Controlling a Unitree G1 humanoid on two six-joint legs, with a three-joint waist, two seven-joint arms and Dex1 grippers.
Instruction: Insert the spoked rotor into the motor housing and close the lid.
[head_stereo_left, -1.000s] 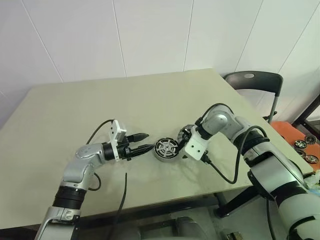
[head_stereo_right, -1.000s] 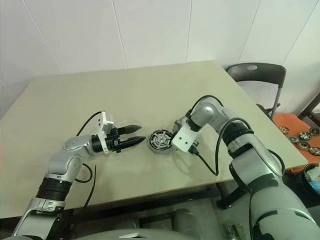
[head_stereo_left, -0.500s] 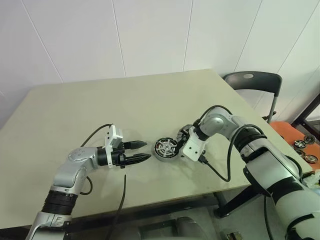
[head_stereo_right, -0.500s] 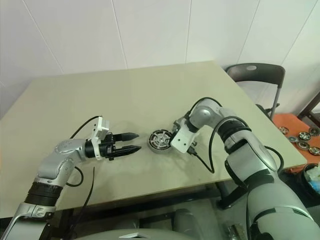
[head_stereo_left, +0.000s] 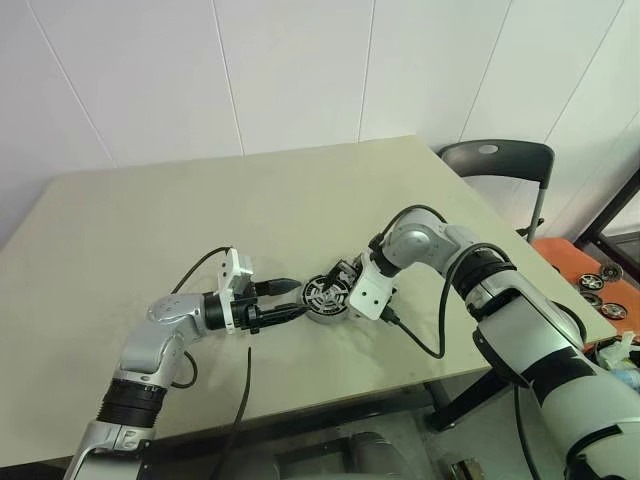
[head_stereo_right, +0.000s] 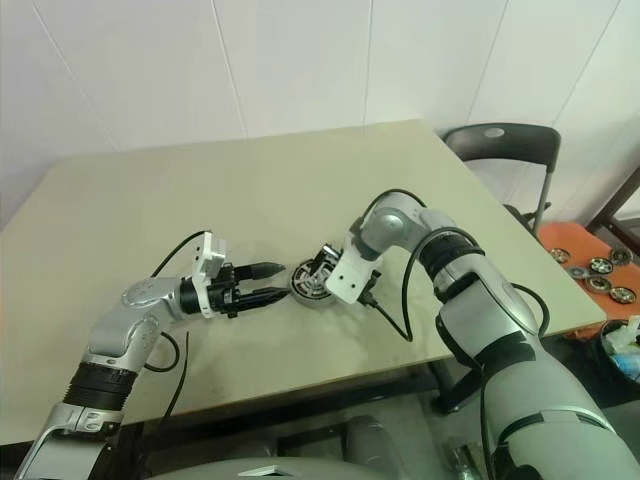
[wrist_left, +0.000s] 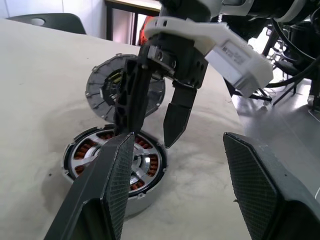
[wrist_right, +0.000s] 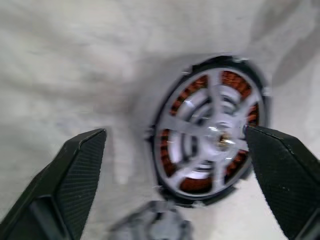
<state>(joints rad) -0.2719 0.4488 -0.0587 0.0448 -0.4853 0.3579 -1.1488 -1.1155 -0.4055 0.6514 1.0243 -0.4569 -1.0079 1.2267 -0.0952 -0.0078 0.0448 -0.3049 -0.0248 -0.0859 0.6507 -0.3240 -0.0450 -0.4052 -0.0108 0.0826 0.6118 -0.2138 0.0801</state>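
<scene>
Right claw (wrist_left: 160, 107) points down over the housing (head_stereo_left: 329, 297), fingers spread wide, nothing between them. In its wrist view we see both fingers apart with the housing below the gap. The rotor (wrist_right: 212, 135) sits inside the housing, silver spokes over the copper windings (wrist_right: 172, 147).

Left claw (head_stereo_left: 288, 300) lies level at 9 o'clock of the housing, tips pointing at it, just beside its rim; we can't tell if they touch. Its fingers stand partly apart and hold nothing.

The lid (wrist_left: 102, 87) is off the housing. In the left wrist view it shows just behind the right claw's fingers, close to the housing, and seems to be tilted up on edge; we can't tell whether it touches a finger. From the head views the lid is at about 2 o'clock of the housing, mostly hidden by the right wrist.

Housing is on the tabletop (head_stereo_left: 150, 220), near its front-centre. A dark chair (head_stereo_left: 495, 165) stands at 3 o'clock of the tabletop.
</scene>
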